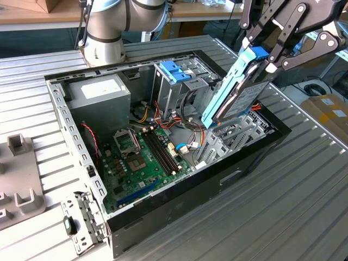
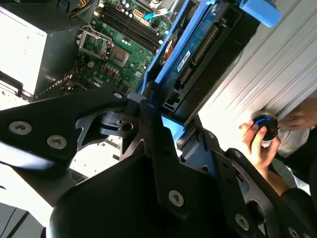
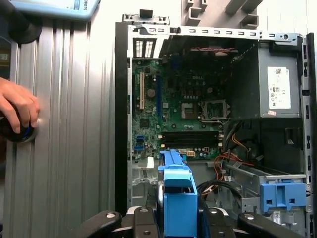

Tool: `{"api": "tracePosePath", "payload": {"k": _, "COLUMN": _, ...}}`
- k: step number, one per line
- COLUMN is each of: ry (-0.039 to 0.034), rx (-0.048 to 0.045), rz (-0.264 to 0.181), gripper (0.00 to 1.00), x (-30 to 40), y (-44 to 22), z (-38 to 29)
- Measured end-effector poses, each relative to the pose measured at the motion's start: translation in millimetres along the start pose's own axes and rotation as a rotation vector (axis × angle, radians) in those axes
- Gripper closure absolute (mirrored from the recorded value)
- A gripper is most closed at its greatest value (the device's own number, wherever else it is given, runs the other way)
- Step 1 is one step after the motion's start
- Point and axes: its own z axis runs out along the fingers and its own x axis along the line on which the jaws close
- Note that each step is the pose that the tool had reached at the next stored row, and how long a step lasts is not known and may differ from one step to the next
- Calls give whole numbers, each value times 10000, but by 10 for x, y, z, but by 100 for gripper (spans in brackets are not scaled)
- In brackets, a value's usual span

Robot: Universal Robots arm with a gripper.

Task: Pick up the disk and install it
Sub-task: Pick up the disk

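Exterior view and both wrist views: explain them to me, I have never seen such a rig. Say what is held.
The machine is a robot arm ending in a black pincer. The exterior view comes from a camera off the arm; both wrist views come from cameras riding on the arm. On the ribbed metal table lies an open computer case, with a green motherboard and a grey power-supply box inside. The pincer is shut on the disk, a hard drive in a light-blue frame, held tilted over the case's side at the exterior view's right. In the first wrist view a person's hand rests on a round dark knob beside the case.
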Motion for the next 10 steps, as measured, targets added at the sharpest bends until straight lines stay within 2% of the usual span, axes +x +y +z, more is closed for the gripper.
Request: {"api": "tracePosePath", "payload": {"k": 10, "ry": 1, "rx": -5, "rz": 1, "gripper": 63, "x": 23, "y": -37, "z": 55}}
